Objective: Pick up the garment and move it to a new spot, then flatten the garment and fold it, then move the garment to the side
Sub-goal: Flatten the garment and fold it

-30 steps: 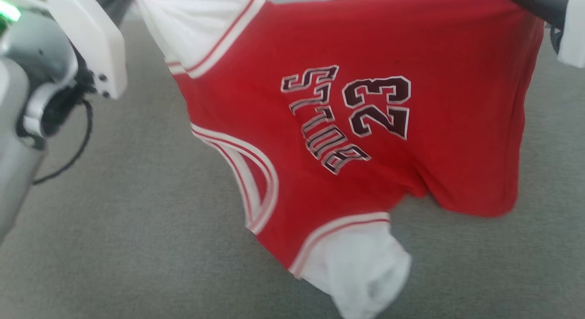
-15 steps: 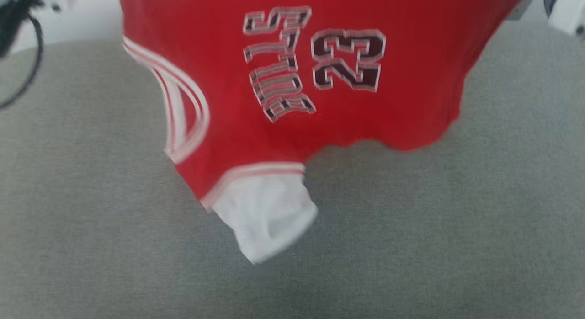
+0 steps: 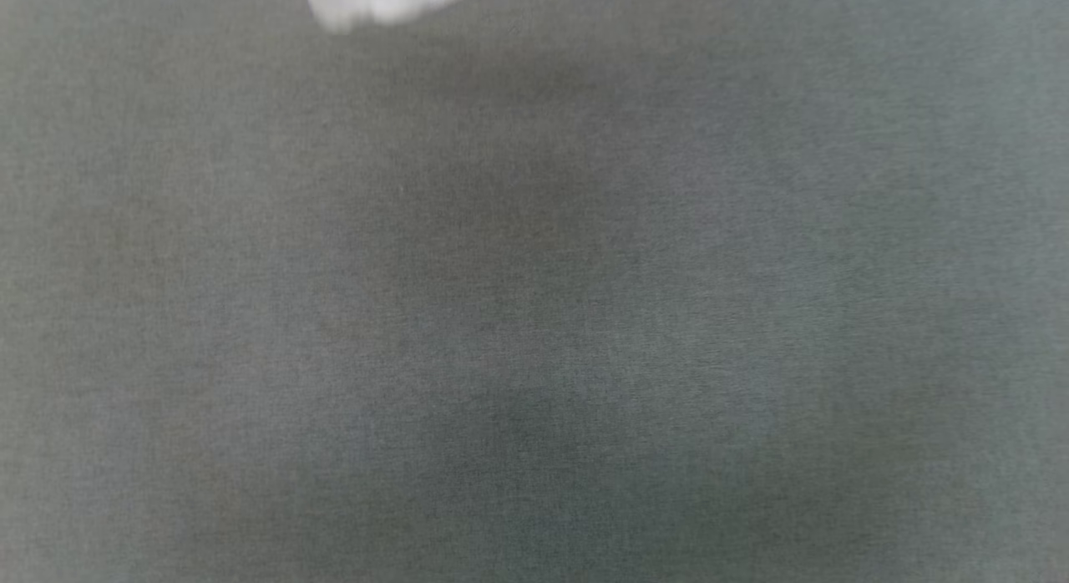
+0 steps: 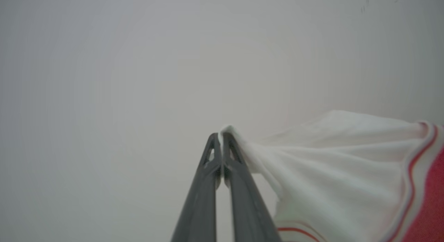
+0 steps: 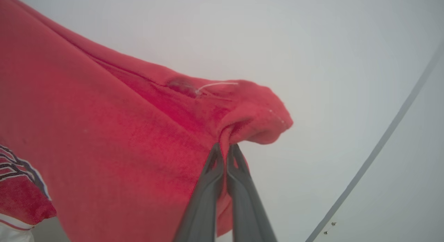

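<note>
One garment (image 5: 104,131), red jersey cloth with white sleeve, red-and-white striped trim and black white-outlined lettering; held at two places and stretched between both tools. Left tool (image 4: 221,134): two dark fingers pressed together, clamped on a pinch of white sleeve fabric at the very tips; sleeve drawn taut in folds toward the right of the left wrist view, ending in striped trim and a strip of red body cloth at the right edge. Right tool (image 5: 225,146): fingers likewise together, clamped on a gathered fold of red cloth near a hemmed corner; corner bunched and curled over just above the fingertips, with a loose pale thread and a dark patch on the seam nearby. Red body spread away to the left of the right wrist view, edge of the lettering at lower left, a bit of white cloth at the bottom left corner. From the head: one blurred white scrap (image 3: 380,0) of the garment at the top edge, left of centre, against a grey surface (image 3: 534,332) with a dim shadow across its middle. Behind both tools: pale background (image 4: 104,79), plain and out of focus; one thin grey line (image 5: 381,141) slanting across it at the right of the right wrist view. Contact between garment and grey surface: cannot tell.
</note>
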Tool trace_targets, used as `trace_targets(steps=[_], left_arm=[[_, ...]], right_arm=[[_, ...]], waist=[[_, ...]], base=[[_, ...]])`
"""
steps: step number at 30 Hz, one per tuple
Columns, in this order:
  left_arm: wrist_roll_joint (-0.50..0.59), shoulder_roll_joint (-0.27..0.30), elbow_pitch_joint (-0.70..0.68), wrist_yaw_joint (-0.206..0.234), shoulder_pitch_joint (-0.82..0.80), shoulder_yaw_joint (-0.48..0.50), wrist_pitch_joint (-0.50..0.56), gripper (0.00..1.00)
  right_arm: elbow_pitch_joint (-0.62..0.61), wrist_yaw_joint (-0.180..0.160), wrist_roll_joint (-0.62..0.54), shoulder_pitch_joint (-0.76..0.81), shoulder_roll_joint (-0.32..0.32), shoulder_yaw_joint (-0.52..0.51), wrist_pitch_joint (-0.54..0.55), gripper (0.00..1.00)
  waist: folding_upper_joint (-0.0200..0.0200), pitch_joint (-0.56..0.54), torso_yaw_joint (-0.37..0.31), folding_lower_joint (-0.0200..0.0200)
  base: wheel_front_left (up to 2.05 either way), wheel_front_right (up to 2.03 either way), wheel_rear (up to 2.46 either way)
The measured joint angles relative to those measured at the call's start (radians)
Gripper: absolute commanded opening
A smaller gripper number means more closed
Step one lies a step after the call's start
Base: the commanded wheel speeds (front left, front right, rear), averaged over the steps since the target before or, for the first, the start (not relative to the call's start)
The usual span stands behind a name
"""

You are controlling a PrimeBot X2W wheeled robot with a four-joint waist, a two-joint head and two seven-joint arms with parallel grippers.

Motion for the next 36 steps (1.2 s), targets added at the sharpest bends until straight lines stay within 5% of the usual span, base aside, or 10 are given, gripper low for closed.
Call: trace_targets(steps=[4,10,16,23,28,36], left_arm=[[0.002,-0.037,0.054,-0.037,-0.015,-0.011,-0.037,0.0],[-0.024,-0.072,0.151,-0.117,0.119,-0.051,-0.026,0.0],[-0.103,-0.101,0.214,-0.184,0.276,-0.073,0.114,0.0],[-0.205,-0.091,0.175,-0.215,0.475,-0.103,0.314,0.0],[-0.268,-0.047,0.055,-0.214,0.628,-0.112,0.435,0.0],[-0.351,0.067,-0.287,-0.073,0.943,-0.094,0.568,0.0]], right_arm=[[0.07,0.0,-0.037,-0.018,0.021,0.039,-0.052,0.0],[0.096,0.0,0.054,0.084,0.023,0.118,0.032,0.0],[0.045,0.0,0.202,0.228,-0.025,0.173,0.134,0.0],[-0.075,0.0,0.321,0.389,-0.09,0.238,0.219,0.0],[-0.182,0.0,0.383,0.505,-0.153,0.265,0.257,0.0],[-0.343,0.0,0.446,0.706,-0.241,0.255,0.258,0.0]], waist=[[0.0,0.03,0.019,0.0],[0.0,0.044,0.061,0.0],[0.0,0.03,0.099,0.0],[0.0,-0.01,0.123,0.0],[0.0,-0.039,0.131,0.0],[0.0,-0.073,0.123,0.0]], base=[[0.0,0.0,0.0],[0.0,0.0,0.0],[0.0,0.0,0.0],[0.0,0.0,0.0],[0.0,0.0,0.0],[0.0,0.0,0.0]])
